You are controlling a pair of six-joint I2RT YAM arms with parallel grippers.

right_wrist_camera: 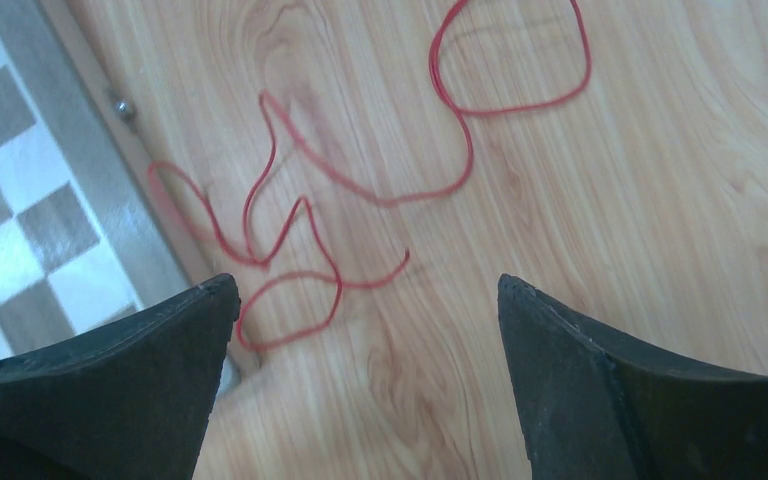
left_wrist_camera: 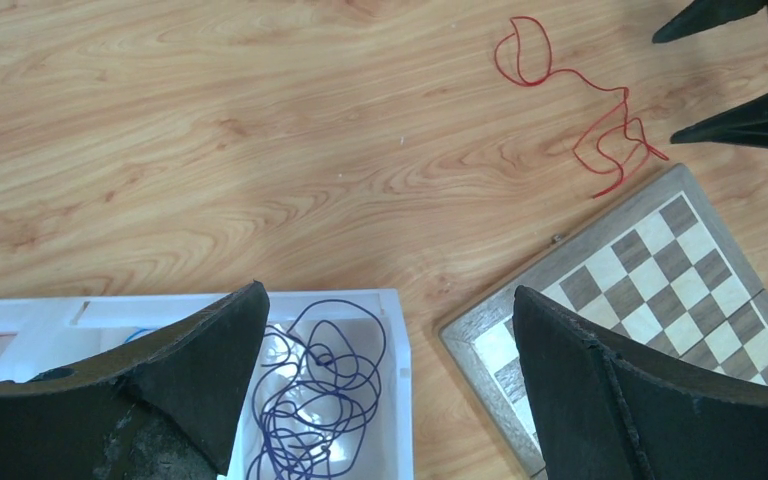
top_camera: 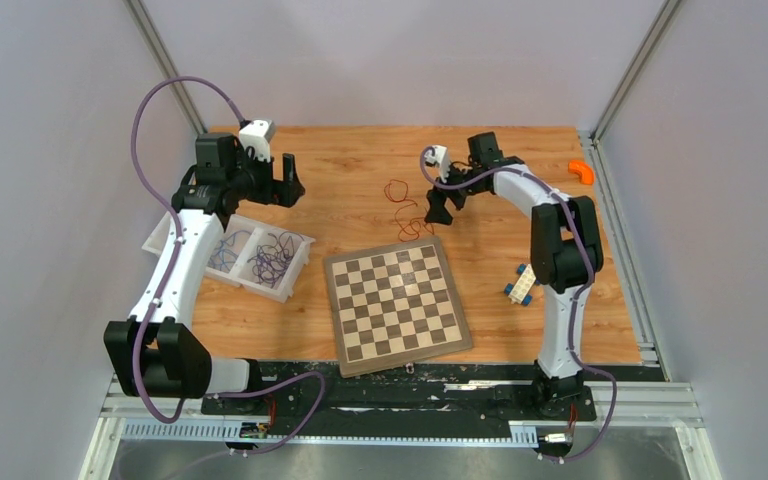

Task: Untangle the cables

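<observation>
A thin red cable (top_camera: 407, 222) lies loose on the wood just behind the chessboard's far edge. It also shows in the left wrist view (left_wrist_camera: 570, 72) and in the right wrist view (right_wrist_camera: 468, 140). My right gripper (top_camera: 438, 211) hovers just right of it, open and empty (right_wrist_camera: 365, 282). A dark purple cable tangle (top_camera: 272, 257) lies in the right compartment of the white tray (top_camera: 300, 262) and shows in the left wrist view (left_wrist_camera: 320, 400). A bluish cable (top_camera: 225, 250) lies in the middle compartment. My left gripper (top_camera: 287, 190) is open and empty above the tray's far edge (left_wrist_camera: 388, 292).
The chessboard (top_camera: 395, 305) lies at the table's front centre. A white toy block with blue wheels (top_camera: 522, 285) sits by the right arm. An orange piece (top_camera: 582, 172) is at the back right corner. Walls enclose the table.
</observation>
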